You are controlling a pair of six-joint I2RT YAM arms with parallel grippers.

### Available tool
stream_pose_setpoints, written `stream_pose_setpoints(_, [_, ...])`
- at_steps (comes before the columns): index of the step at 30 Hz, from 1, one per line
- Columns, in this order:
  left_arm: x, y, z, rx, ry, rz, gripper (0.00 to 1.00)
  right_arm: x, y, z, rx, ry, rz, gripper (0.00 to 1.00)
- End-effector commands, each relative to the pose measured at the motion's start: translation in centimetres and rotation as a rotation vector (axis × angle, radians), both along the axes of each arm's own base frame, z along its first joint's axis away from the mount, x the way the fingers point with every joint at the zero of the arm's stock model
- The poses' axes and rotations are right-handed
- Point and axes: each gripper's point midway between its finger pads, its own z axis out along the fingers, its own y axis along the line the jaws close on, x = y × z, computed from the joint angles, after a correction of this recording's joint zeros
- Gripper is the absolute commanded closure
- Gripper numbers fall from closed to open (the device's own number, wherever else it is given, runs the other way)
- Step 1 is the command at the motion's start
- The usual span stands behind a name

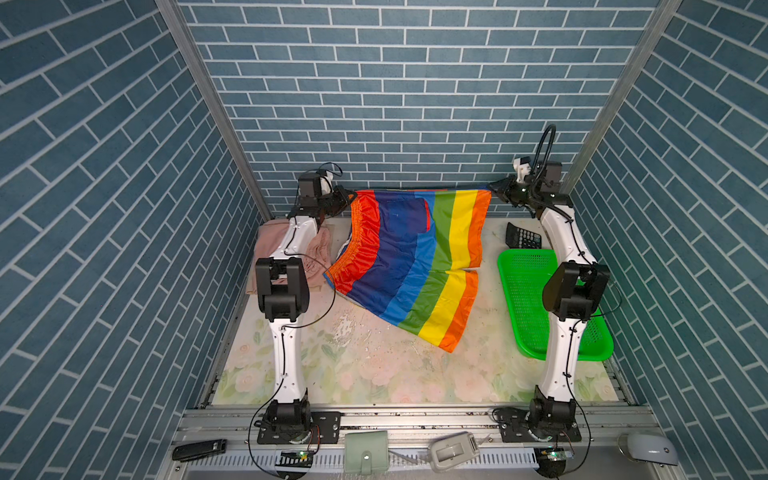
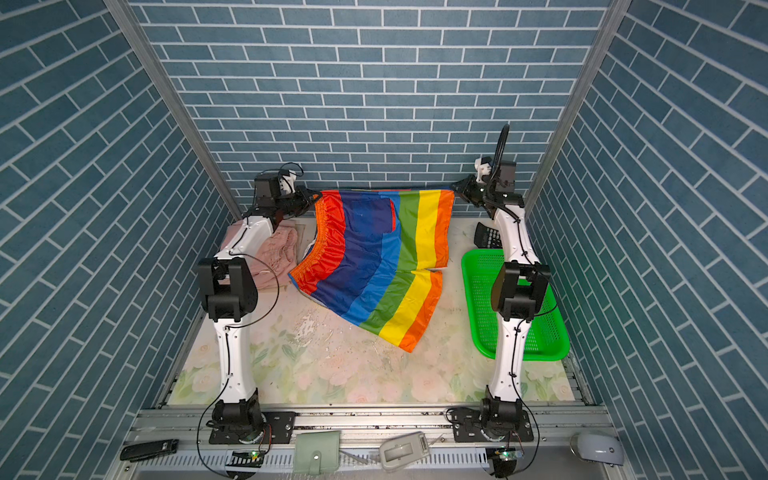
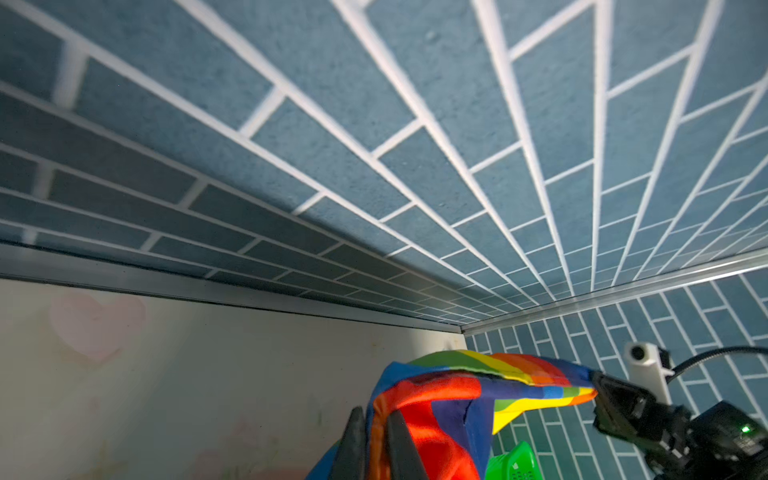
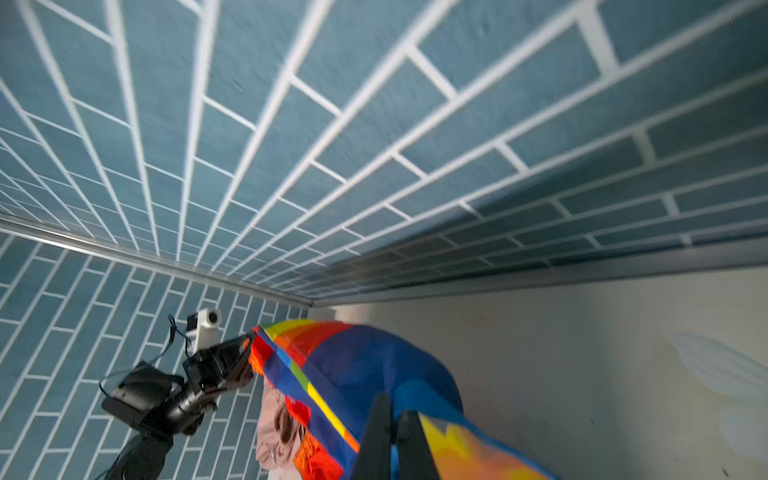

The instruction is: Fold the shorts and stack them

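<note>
We looked steeply down from high over the near edge in both top views, sharing the table (image 1: pixel 374 374), while each wrist camera faced the back wall (image 3: pixel 374 145) from close by, with the left gripper (image 4: pixel 248 347) and right gripper (image 3: pixel 598 386) low in each other's frames.

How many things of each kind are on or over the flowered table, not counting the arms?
Shorts: 2 (rainbow-striped shorts, pink shorts)
Green basket: 1
Calculator: 1
Total: 4
</note>
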Motion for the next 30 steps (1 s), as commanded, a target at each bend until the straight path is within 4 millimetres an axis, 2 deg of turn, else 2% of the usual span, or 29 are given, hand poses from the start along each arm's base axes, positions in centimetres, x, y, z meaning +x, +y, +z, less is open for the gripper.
stream_pose_setpoints(1, [0.9, 0.3, 0.4, -0.040, -0.021, 0.001, 0.83, -4.1, 2.1, 4.2, 0.004, -0.075, 0.071, 1.00])
stream_pose_setpoints(6, [-0.1, 0.3, 0.0, -0.057, -0.012, -0.026, 0.77, -10.4, 4.2, 3.5, -0.057, -0.085, 0.115, 1.00])
stream_pose_setpoints(9, [-1.4, 1.4, 0.9, -0.078, -0.024, -0.022, 0.73, -14.8, 5.0, 3.2, -0.071, -0.083, 0.126, 1.00])
stream_pose_setpoints(12, [-3.5, 2.5, 1.4, -0.083, -0.029, -0.015, 0.69, -19.7, 6.1, 1.5, -0.086, -0.059, 0.150, 1.00])
stream_pose_setpoints(14, [-5.2, 3.1, 1.1, -0.080, -0.023, -0.012, 0.67, -23.3, 7.2, -1.1, -0.095, -0.006, 0.189, 1.00])
stream_pose_setpoints(19, [-10.3, 5.5, -1.5, -0.074, 0.043, 0.064, 0.61, -32.6, 10.2, -10.2, -0.143, 0.157, 0.305, 1.00])
stream_pose_setpoints(21, [-12.5, 7.0, -3.7, -0.064, 0.116, 0.120, 0.59, -35.4, 10.8, -13.5, -0.138, 0.225, 0.329, 1.00])
stream_pose_setpoints(22, [-13.5, 7.6, -4.4, -0.062, 0.141, 0.139, 0.53, -36.7, 11.0, -15.1, -0.143, 0.263, 0.341, 1.00])
stream_pose_setpoints(24, [-15.3, 8.5, -6.1, -0.039, 0.214, 0.171, 0.45, -38.8, 11.2, -17.7, -0.159, 0.332, 0.373, 1.00])
stream_pose_setpoints(26, [-16.7, 9.0, -6.9, 0.001, 0.261, 0.185, 0.39, -40.5, 11.7, -19.2, -0.172, 0.382, 0.425, 1.00])
stream_pose_setpoints(28, [-17.8, 9.5, -7.2, 0.068, 0.309, 0.199, 0.31, -41.1, 11.6, -19.4, -0.191, 0.397, 0.445, 0.93])
stream_pose_setpoints(30, [-18.6, 10.2, -6.7, 0.124, 0.327, 0.225, 0.24, -40.9, 11.3, -18.3, -0.225, 0.372, 0.451, 0.78])
